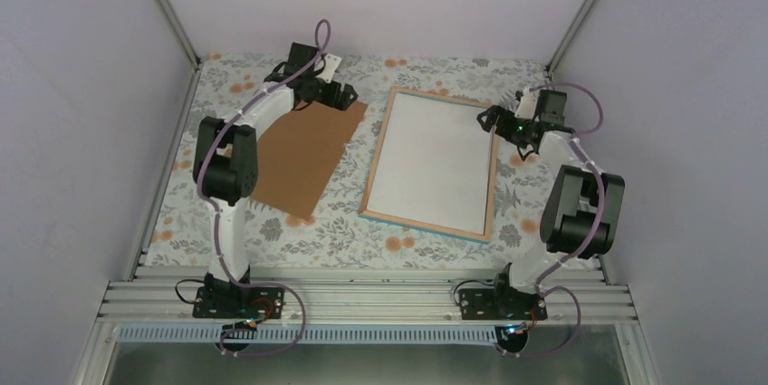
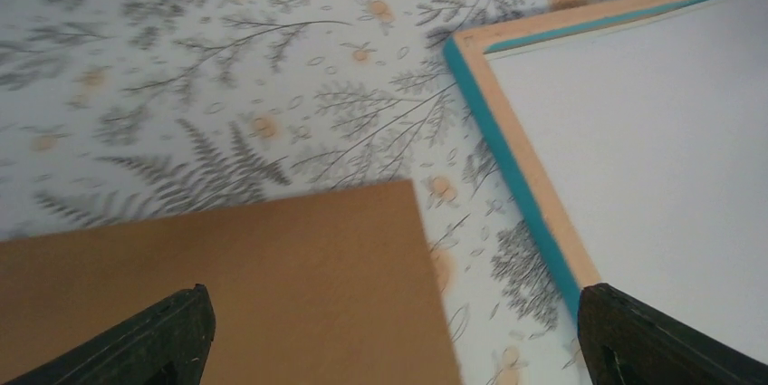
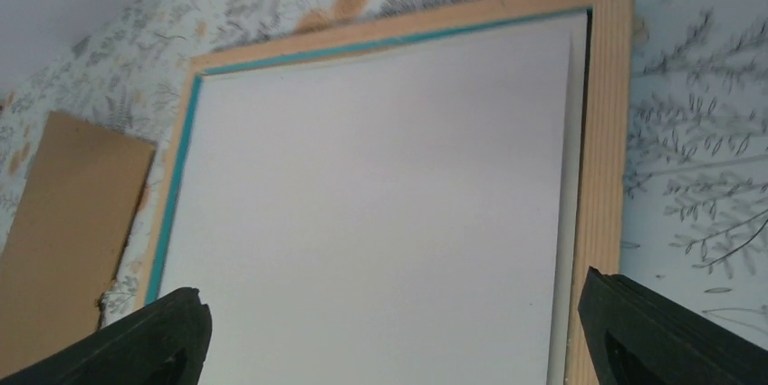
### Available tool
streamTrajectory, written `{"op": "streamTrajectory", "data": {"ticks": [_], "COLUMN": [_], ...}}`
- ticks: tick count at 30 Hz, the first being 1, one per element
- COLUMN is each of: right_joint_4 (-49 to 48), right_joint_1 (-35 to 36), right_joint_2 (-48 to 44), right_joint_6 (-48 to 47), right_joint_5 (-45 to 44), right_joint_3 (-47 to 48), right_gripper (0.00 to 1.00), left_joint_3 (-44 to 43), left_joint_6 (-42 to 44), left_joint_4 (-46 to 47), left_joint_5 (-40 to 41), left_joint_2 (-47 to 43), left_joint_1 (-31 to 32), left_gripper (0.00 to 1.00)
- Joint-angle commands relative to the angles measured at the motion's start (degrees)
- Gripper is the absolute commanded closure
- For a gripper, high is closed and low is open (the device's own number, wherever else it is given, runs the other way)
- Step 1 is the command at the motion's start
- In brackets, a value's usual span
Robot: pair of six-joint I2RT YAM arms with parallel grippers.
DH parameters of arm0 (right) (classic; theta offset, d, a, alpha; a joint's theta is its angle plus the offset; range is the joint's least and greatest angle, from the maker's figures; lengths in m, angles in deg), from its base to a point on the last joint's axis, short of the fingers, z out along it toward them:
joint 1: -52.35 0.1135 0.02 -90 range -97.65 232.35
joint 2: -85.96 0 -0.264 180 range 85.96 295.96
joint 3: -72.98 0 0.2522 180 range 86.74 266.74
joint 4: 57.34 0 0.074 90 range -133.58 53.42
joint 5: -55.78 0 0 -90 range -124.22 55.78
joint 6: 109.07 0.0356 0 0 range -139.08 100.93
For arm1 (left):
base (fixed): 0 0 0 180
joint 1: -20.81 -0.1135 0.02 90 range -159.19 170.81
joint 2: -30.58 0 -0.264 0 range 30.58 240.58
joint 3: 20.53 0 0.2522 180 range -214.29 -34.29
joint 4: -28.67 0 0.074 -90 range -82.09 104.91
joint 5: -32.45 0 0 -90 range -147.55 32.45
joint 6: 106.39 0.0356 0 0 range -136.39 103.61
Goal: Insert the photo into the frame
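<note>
The frame (image 1: 426, 225) lies flat at centre right, light wood back up, turquoise showing along its edges. A plain white sheet (image 1: 435, 160), the photo's white back, fills its opening; the sunflower print is hidden. My right gripper (image 1: 487, 119) is open and empty, hovering over the frame's far right edge. In the right wrist view the gripper (image 3: 389, 312) has the white sheet (image 3: 380, 177) between its fingers and the wood rail (image 3: 605, 131) by the right finger. My left gripper (image 1: 349, 95) is open and empty above the far corner of the brown backing board (image 1: 308, 154).
The backing board (image 2: 272, 285) lies flat left of the frame (image 2: 534, 186), with a strip of floral cloth (image 2: 272, 86) between them. Grey walls close in the table on the left, the right and the back.
</note>
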Motion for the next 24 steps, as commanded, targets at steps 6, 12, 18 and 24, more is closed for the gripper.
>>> {"op": "streamTrajectory", "data": {"ticks": [6,12,18,24], "right_joint_4": [8.33,6.09,-1.45,-8.75], "right_joint_1": [-0.04,-0.07,-0.07,0.39], "right_joint_2": [-8.51,-10.98,-11.38,-9.63], "right_joint_6": [-6.72,-1.81,10.80,21.84], "right_joint_5": [10.73,18.58,25.11,28.32], "right_joint_3": [15.36,22.82,22.34,25.74], "right_gripper": [0.00,0.00,0.00,0.00], "left_joint_3": [18.04,30.85,37.32,39.90], "left_joint_6": [19.39,29.17,36.26,37.12], "left_joint_4": [-1.14,-4.08,-11.70,-16.04], "left_joint_5": [15.10,16.75,15.41,17.95], "left_joint_2": [-14.33,-20.58,-25.23,-26.05], "left_joint_1": [-0.65,-0.75,0.54,4.45], "left_gripper": [0.00,0.00,0.00,0.00]}}
